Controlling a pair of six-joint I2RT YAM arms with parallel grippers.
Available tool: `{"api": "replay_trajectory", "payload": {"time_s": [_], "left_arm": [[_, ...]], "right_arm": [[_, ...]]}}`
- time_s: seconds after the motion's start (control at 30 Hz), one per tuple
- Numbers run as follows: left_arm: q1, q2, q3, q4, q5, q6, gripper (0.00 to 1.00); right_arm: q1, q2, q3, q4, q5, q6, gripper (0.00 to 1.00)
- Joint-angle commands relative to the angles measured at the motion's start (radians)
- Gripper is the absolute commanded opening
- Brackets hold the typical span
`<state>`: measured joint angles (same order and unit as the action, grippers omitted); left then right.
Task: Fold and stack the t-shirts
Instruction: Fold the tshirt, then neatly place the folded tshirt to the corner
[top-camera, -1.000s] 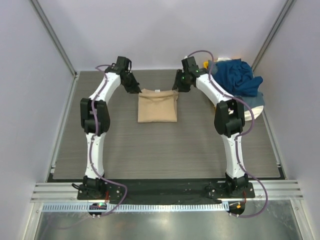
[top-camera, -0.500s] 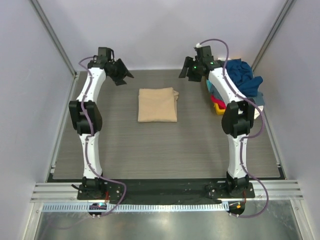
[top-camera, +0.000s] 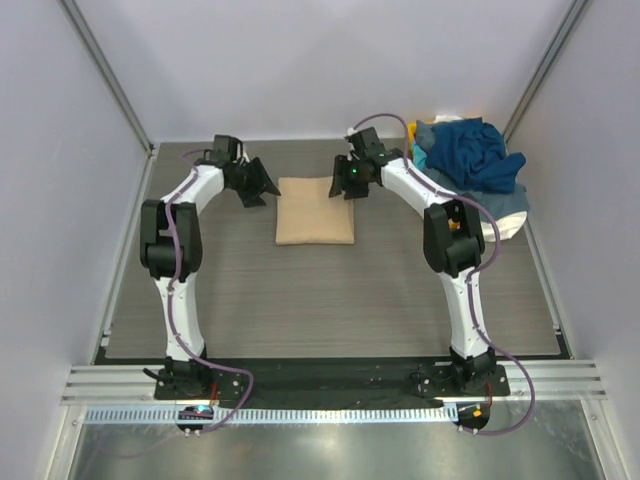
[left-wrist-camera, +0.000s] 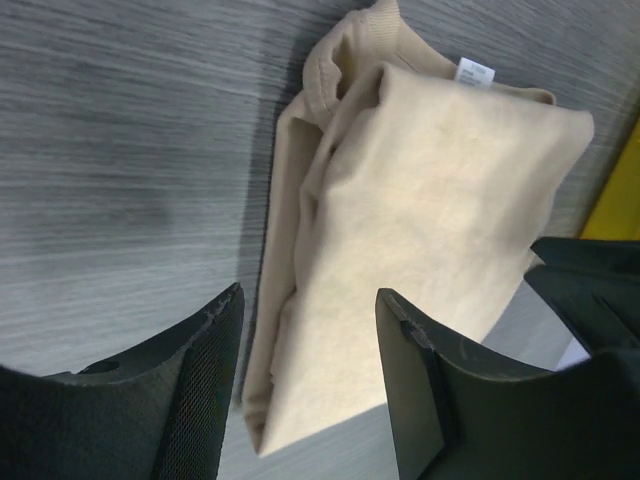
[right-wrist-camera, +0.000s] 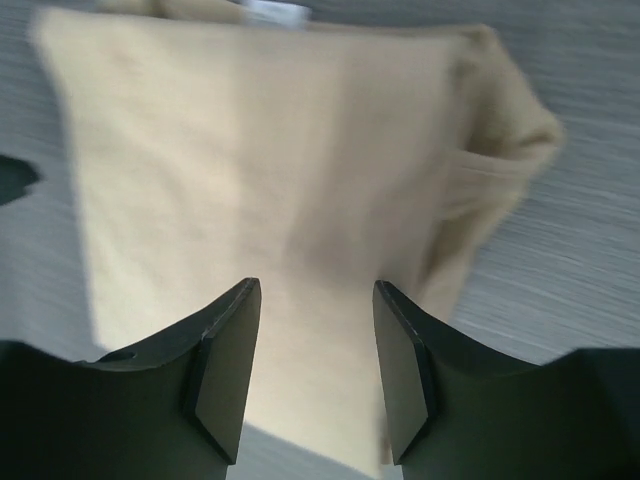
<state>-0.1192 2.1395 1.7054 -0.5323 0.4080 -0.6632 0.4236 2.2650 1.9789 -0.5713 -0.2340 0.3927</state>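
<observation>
Tan cloth, folded into a neat rectangle: the tan t-shirt lies flat on the grey wood-grain bench, in the middle of its far half. The left hand hangs just off the shirt's far left corner, jaws parted and holding nothing. In its wrist view the dark fingers frame the shirt's edge, with a white label beyond. The right hand is over the far right corner, also partly open and empty; its wrist view is blurred, so contact with the cloth cannot be told. A heap of t-shirts, mostly dark blue, sits at the far right corner, apart from the folded one.
</observation>
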Motion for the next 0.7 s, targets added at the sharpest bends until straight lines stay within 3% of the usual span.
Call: {"api": "replay_trajectory", "payload": {"time_s": [0.0,0.4,0.47,0.6,0.67], "left_arm": [[0.001,0.006,-0.009,0.121,0.025,0.047,0.57],[-0.007,0.1,0.003,0.186,-0.014,0.047,0.54],[-0.016,0.118,0.016,0.184,-0.024,0.047,0.54],[-0.028,0.155,0.042,0.201,-0.025,0.034,0.54],[-0.036,0.175,0.053,0.206,-0.018,0.028,0.54]], "right_arm": [[-0.034,0.013,-0.055,0.013,0.064,-0.026,0.54],[-0.034,-0.001,-0.17,-0.036,0.286,-0.084,0.52],[-0.036,-0.008,-0.175,-0.053,0.311,-0.091,0.48],[-0.034,-0.016,-0.181,-0.067,0.349,-0.095,0.23],[-0.036,-0.012,-0.18,-0.07,0.34,-0.098,0.22]]}}
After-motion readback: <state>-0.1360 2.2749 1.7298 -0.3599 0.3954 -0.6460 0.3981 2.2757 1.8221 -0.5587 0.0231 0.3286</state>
